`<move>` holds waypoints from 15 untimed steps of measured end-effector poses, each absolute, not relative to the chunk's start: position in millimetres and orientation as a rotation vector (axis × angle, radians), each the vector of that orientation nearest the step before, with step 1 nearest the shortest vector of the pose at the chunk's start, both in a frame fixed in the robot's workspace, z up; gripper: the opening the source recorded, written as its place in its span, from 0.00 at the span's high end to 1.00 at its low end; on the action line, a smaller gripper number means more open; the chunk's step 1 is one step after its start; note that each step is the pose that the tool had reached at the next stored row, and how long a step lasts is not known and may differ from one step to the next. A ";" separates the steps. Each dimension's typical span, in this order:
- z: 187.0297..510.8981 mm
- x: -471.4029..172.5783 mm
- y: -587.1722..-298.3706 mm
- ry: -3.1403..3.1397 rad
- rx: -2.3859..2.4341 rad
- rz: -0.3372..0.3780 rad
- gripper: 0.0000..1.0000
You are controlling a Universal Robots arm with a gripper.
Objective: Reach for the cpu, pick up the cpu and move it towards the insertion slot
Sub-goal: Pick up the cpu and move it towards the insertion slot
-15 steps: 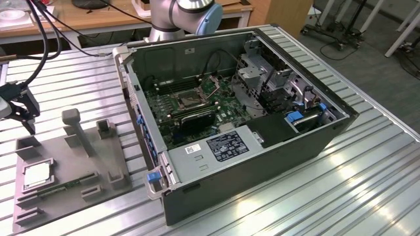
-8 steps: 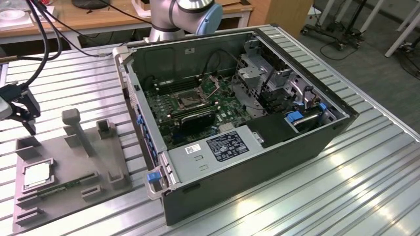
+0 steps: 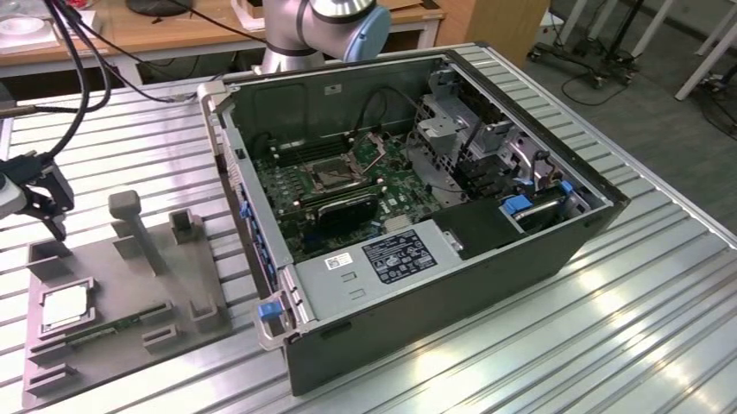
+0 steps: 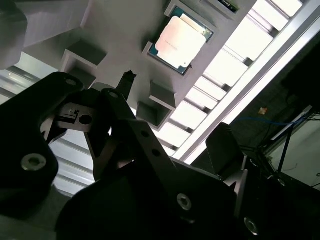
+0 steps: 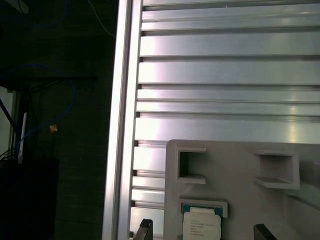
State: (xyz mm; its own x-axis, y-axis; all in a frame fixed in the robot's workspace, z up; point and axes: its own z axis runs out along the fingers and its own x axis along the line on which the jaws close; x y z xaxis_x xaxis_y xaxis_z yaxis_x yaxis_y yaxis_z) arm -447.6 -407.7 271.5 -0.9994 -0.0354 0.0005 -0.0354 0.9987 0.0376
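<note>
The cpu (image 3: 66,307) is a small silvery square chip lying flat in a recess of the grey tray (image 3: 127,285) on the exterior view's left. It also shows in both wrist views, cpu (image 4: 181,40) and cpu (image 5: 201,226). My gripper (image 3: 54,226) hangs above the tray's far left corner, higher than the cpu and apart from it. In the first wrist view its two dark fingertips (image 5: 145,231) stand wide apart on either side of the chip, open with nothing between them. The insertion slot (image 3: 328,177), a shiny metal frame with a dark centre, sits on the green board inside the open computer case.
The open black computer case (image 3: 461,285) lies on the ribbed aluminium table (image 3: 622,328), on the exterior view's right of the tray. Grey posts (image 3: 129,226) and blocks rise from the tray. The arm's base (image 3: 311,34) stands behind the case. The table's edge (image 5: 122,125) runs close to the tray.
</note>
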 end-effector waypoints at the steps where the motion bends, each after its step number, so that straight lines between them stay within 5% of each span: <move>1: 270.8 -447.6 -407.7 -3.139 0.056 -0.059 0.16; 15: 250.7 -447.7 -425.1 -3.139 0.058 -0.059 0.16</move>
